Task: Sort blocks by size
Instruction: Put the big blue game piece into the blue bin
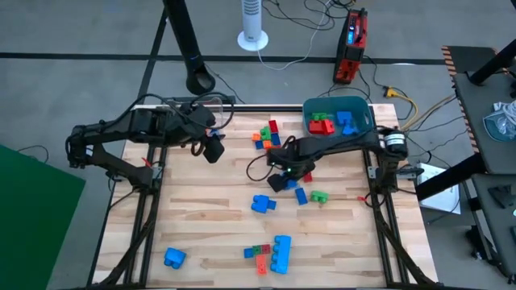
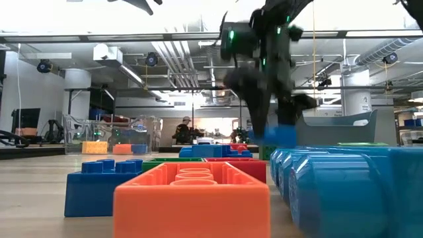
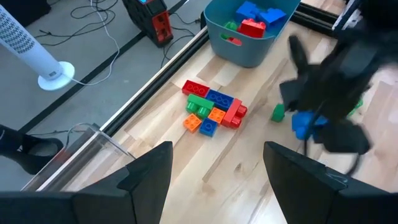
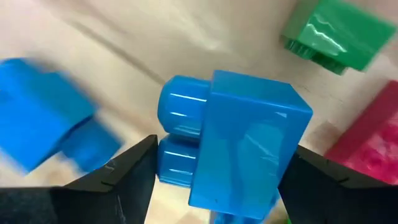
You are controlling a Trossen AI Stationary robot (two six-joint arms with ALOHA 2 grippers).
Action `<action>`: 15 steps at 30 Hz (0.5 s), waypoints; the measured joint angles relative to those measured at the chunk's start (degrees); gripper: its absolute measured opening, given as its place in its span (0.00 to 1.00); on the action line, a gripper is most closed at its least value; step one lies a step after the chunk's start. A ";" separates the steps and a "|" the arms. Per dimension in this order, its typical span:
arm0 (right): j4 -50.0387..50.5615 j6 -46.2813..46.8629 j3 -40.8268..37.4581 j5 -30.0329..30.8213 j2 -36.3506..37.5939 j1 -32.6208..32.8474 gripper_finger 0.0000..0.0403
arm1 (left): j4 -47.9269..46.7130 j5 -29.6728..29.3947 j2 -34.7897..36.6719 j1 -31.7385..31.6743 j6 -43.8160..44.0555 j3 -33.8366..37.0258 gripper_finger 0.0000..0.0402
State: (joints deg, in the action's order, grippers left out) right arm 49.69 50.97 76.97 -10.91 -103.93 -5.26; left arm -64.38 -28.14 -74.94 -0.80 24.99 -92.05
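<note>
Pale slatted wood forms the counter (image 1: 201,209), strewn with glossy studded plastic blocks. Three lie loose near the middle: a blue one (image 1: 263,204), a small blue one (image 1: 301,196) and a small green one (image 1: 319,196). A mixed cluster (image 3: 212,109) sits near the teal tub (image 1: 360,122), which holds several more. The right gripper (image 4: 214,168) grasps a chunky blue block (image 4: 245,143) in its jaws. The left gripper (image 3: 214,165) hovers with jaws released.
</note>
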 joint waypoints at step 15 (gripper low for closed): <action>14.52 -13.47 1.72 12.27 16.13 -21.62 0.62 | 0.55 0.02 0.00 0.00 2.56 0.37 0.59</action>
State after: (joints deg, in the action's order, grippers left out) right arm 64.20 37.50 78.70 1.35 -87.80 -26.87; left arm -63.83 -28.12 -74.94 -0.80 27.55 -91.68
